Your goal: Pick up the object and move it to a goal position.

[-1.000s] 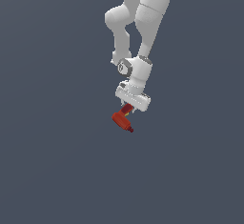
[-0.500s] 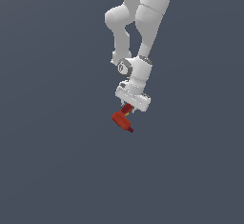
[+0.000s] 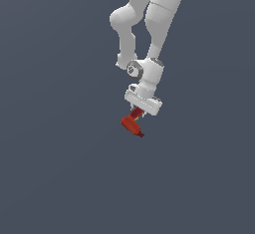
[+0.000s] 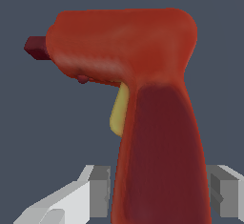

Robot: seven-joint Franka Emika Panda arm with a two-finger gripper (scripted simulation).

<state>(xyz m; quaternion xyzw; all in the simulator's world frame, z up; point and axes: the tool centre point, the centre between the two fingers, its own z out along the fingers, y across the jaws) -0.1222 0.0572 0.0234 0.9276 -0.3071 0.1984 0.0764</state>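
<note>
Wrist view: drill [image 4: 157, 123] handle sits between both fingers [image 4: 97, 189].
Gripper [image 3: 137, 112]: clamped on drill [image 3: 131, 124] handle.
Drill: hangs below gripper.

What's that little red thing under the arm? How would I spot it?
Follow the white arm down to its tool. The red drill-shaped toy hangs there, its handle between the fingers. It alone is red, with a dark tip and yellow trigger.
</note>
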